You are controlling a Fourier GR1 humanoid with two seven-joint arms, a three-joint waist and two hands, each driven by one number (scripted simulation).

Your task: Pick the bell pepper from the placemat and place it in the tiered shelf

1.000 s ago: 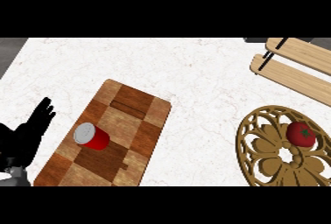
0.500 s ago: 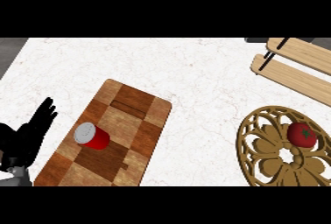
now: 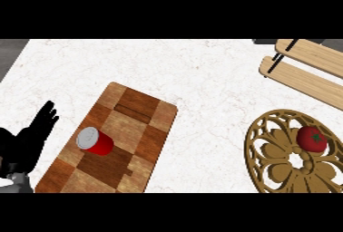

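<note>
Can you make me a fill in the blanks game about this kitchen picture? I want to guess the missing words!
1. The bell pepper on the round golden placemat is colored ____.
2. The red cup stands on a wooden cutting ____.
3. The only hand showing is the robot's ____ hand.
4. The wooden tiered shelf sits in the view's upper ____ corner.

Missing words: red, board, left, right

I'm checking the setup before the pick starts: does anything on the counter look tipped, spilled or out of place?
The red cup stands upright on the wooden cutting board; no spill shows. The bell pepper sits on the ornate gold placemat, and the tiered shelf stands beyond it.
</note>
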